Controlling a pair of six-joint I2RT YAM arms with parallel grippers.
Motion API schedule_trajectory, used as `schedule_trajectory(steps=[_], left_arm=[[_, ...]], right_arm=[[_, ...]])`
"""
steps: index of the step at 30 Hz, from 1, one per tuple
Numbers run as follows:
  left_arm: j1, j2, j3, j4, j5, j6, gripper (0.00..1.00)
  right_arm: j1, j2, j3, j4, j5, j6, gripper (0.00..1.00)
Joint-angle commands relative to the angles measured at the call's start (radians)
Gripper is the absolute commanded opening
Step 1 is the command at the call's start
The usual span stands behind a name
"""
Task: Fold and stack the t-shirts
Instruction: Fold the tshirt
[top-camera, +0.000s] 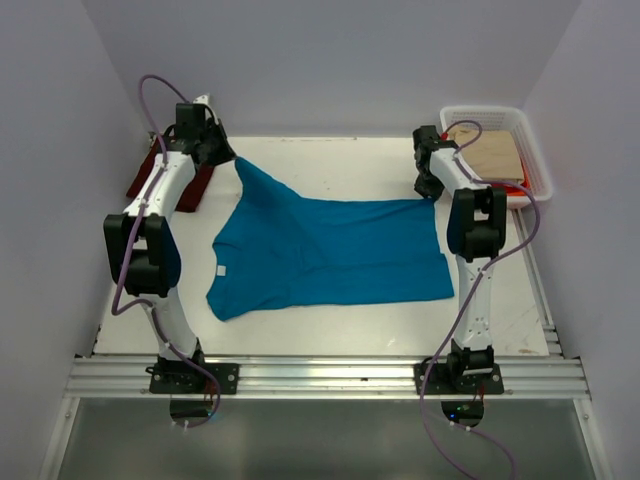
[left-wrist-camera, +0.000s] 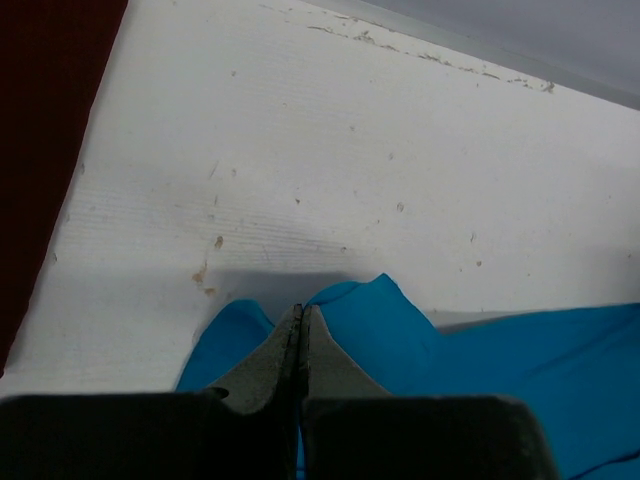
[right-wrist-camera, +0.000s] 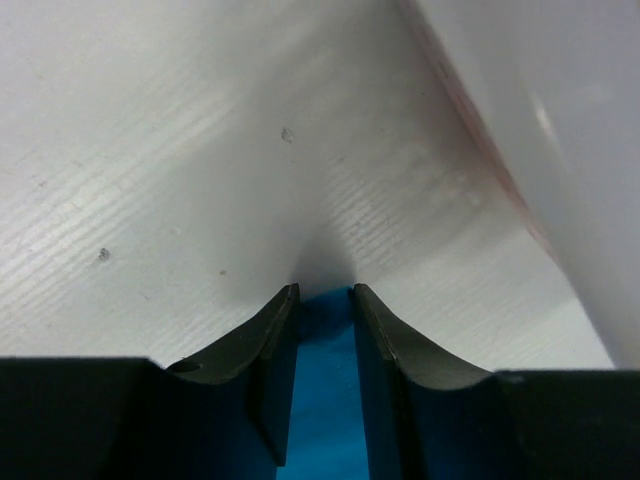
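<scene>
Top external view: table (top-camera: 330, 320) carries teal t-shirt (top-camera: 320, 250), spread mostly flat at centre, unfolded, far-left corner drawn out toward my left arm. Maroon t-shirt (top-camera: 143, 182) sits at far left table edge, partly hidden behind that arm; folded or not, cannot tell. No stack yet. My left end effector (left-wrist-camera: 298, 312) clamped tight on teal corner. My right end effector (right-wrist-camera: 322, 295) narrow, teal cloth not yet pinched between pads at far right corner. Judgement: first fold barely starting; folding and stacking remain.
</scene>
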Motion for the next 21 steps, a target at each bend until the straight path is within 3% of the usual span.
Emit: schedule_trajectory(steps=[1, 6, 9, 10, 21], left_arm=[[0.013, -0.042, -0.013, 0.028, 0.023, 0.009, 0.00], [0.015, -0.040, -0.007, 0.026, 0.023, 0.009, 0.00], [0.015, -0.037, -0.003, 0.023, 0.023, 0.009, 0.00], [0.015, -0.036, -0.001, 0.025, 0.024, 0.009, 0.00], [0.017, -0.056, -0.004, 0.074, 0.069, 0.013, 0.00]], right_arm=[[-0.044, 0.069, 0.046, -0.022, -0.029, 0.015, 0.33], [-0.045, 0.067, 0.017, 0.001, -0.066, 0.023, 0.23], [-0.044, 0.044, -0.025, 0.020, -0.063, 0.018, 0.02], [-0.045, 0.041, -0.031, 0.020, -0.058, 0.017, 0.00], [-0.045, -0.193, -0.157, 0.115, -0.038, -0.026, 0.00]])
